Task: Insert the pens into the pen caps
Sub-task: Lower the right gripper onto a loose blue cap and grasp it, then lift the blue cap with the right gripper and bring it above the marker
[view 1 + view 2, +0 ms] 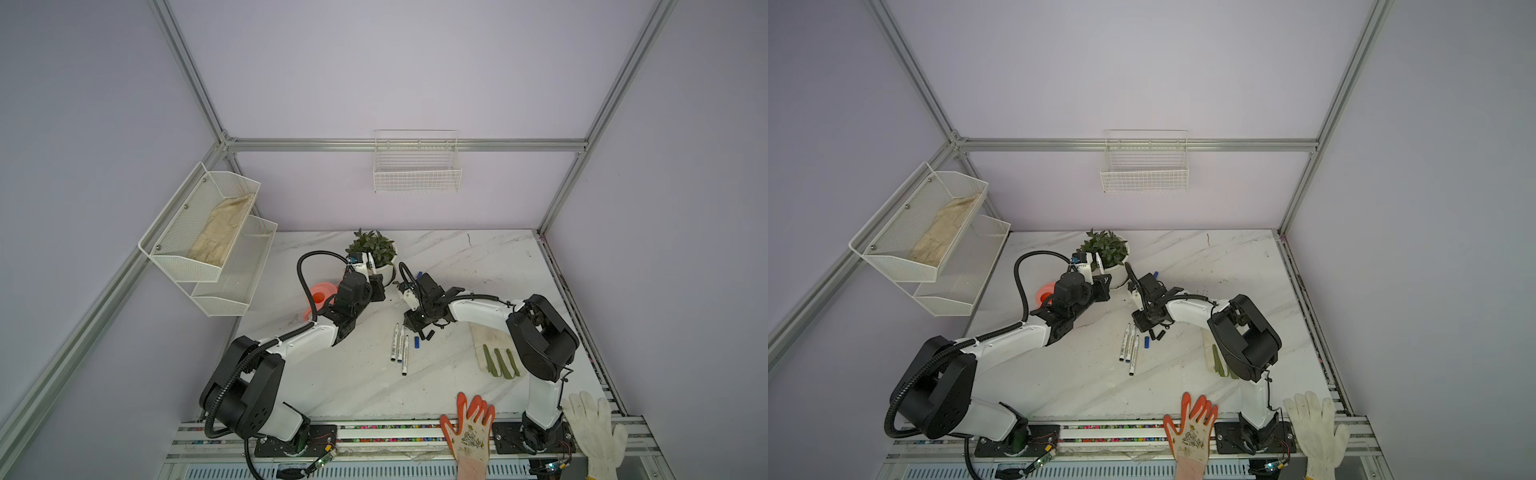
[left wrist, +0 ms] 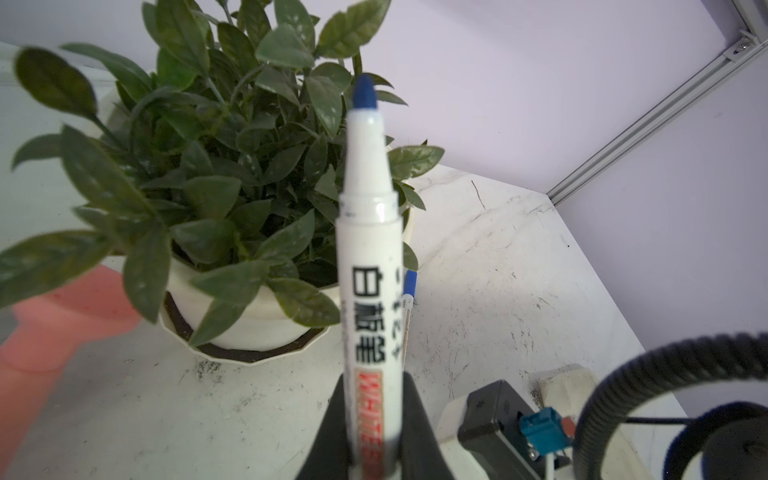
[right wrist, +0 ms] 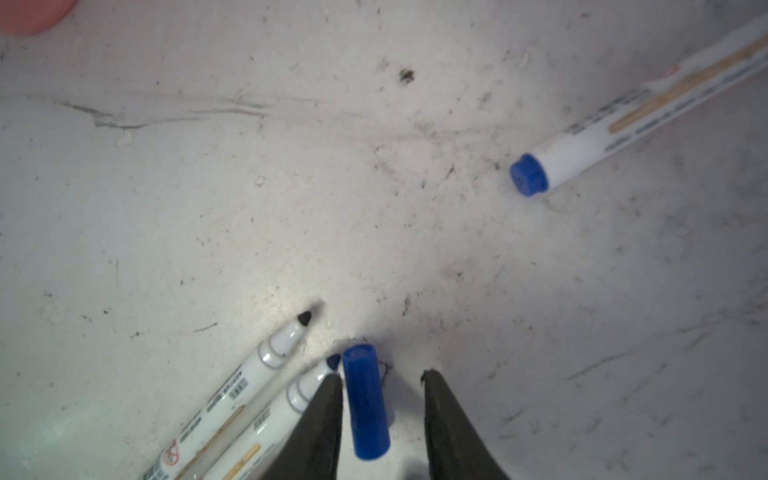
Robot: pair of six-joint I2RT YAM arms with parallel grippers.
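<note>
On the table [image 3: 249,187] beside the loose pens [image 3: 266,357], the half-open right gripper [image 3: 380,376] straddles the blue cap [image 3: 365,407] and should centre before closing, while the left gripper [image 2: 374,419] grips a blue-tipped pen [image 2: 370,266].

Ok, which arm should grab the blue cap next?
The right. The right gripper has its jaws open on either side of the blue cap on the table; the left gripper is shut on a pen up by the plant.

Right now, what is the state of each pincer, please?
Left pincer: closed, holding a pen.
Right pincer: open, a blue cap between its jaws, not gripped.
</note>
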